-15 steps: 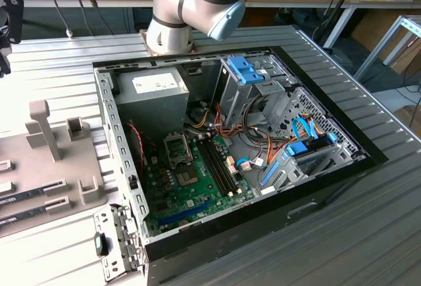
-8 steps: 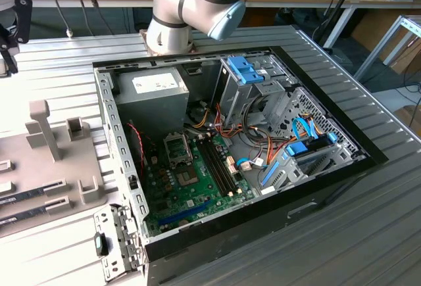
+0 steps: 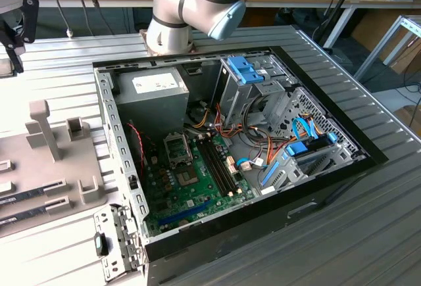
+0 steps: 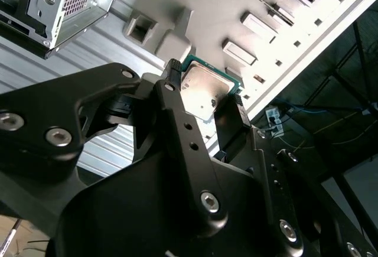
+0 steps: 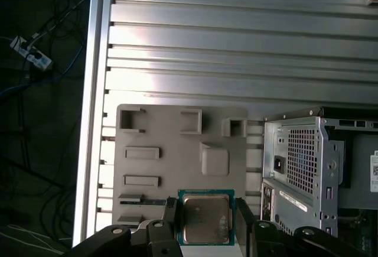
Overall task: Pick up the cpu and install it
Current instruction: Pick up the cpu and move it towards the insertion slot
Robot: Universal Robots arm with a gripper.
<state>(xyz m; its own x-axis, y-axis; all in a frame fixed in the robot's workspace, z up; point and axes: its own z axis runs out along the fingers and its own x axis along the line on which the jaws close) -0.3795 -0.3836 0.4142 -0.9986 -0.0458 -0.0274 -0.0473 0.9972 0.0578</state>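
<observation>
Two black fingers clamp the cpu by opposite edges in both wrist views. We see the gripper closed on it, its shiny lid facing the cameras. The chip is held in the air over the grey fixture tray, which sits beside the open computer case. The motherboard lies exposed in the exterior view.

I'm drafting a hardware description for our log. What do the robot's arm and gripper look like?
The arm is a chain of fat, rounded silver-grey tube joints, one closed by a pale blue round cap. The gripper is matt black: flat angular link plates studded with silver screw heads, ending in two narrow black fingers.
</observation>
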